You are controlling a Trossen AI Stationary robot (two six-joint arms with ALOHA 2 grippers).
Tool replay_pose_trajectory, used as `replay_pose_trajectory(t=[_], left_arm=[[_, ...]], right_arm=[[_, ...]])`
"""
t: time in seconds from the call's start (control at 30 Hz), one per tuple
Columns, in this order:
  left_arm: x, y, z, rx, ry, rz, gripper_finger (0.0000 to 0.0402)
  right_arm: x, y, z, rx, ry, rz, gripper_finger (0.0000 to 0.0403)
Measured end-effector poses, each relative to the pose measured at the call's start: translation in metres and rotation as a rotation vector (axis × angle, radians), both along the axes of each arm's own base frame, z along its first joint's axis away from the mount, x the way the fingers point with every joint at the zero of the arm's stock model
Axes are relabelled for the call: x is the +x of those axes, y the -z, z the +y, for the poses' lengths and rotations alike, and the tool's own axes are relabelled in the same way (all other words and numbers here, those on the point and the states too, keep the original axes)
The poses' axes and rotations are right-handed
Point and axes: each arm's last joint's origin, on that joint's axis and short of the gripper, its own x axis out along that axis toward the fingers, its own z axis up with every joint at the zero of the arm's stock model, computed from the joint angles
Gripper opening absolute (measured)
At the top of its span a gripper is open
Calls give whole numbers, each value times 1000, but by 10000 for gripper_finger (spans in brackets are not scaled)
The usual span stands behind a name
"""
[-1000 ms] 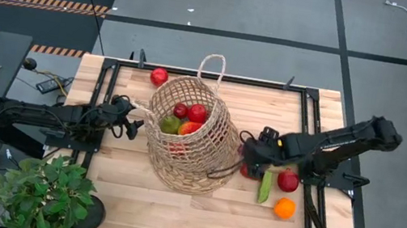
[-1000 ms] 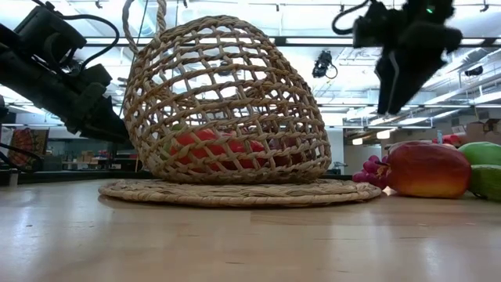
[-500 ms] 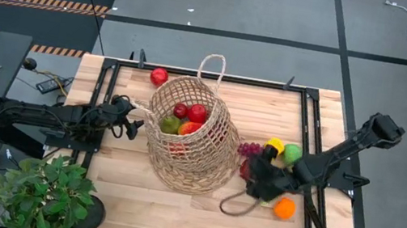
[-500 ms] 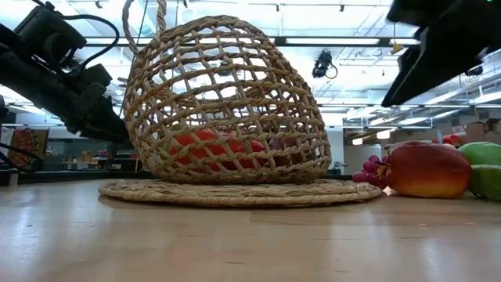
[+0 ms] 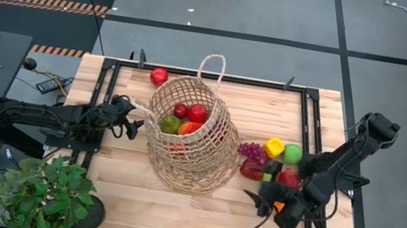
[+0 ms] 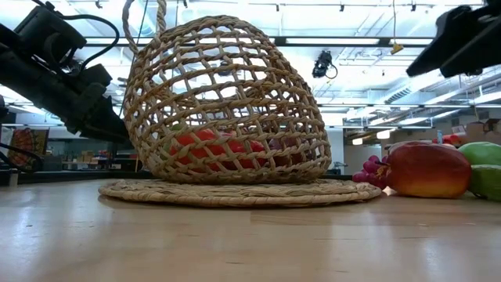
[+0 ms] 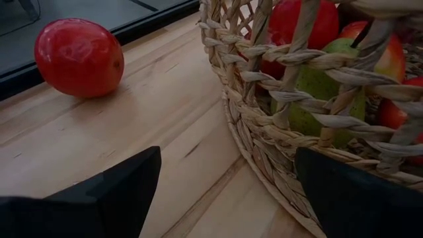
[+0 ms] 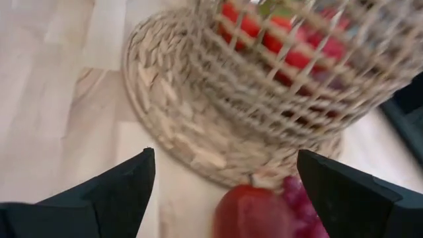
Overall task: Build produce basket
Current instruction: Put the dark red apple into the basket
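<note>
Basket [image 5: 188, 134] stands near the middle of the worktop [image 5: 196, 211], leaning, mouth up, and from above I can see a few pieces already inside it: two red ones, a green one and a red-yellow one. The rest of the produce is grouped on the right side of the worktop, between the basket and the right edge: purple grapes [image 5: 249, 149], a yellow pepper [image 5: 273, 147], a green fruit [image 5: 292, 153], a mango [image 5: 252, 169] and a red apple [image 5: 288, 178]. One more red fruit [image 5: 159, 76] lies alone near the far edge, just beyond the basket. I judge the filling is partly done and I am between picks. My right hand [image 5: 269, 205] sits toward the near right corner, just on the near side of that group, with its fingers spread and nothing between them; its wrist camera looks across the mango toward the basket's woven base. My left hand [image 5: 134, 126] waits just beside the basket's left wall, released and empty, with the lone red fruit in its camera's view. Next I would bring the right hand down over the nearest piece, probably the mango or the apple, close on it squarely, then lift it clear of the rim before letting it go into the mouth. The tilt of the basket means I should approach from above rather than from the side.
</note>
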Motion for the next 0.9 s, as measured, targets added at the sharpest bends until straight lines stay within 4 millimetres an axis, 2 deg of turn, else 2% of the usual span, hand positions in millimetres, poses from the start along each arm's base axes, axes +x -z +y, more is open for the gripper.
replay_pose_trajectory(t=[0.13,0.3,0.57,0.9], left_arm=[[0,0,0,0,0,0,357],[0,0,0,0,0,0,357],[0,0,0,0,0,0,357],[0,0,0,0,0,-1,357]], right_arm=[[-2,0,1,-47,7,-23,372],[-8,7,1,48,-40,141,372],[-24,13,-9,61,70,250,372],[-22,14,-18,-35,130,147,372]])
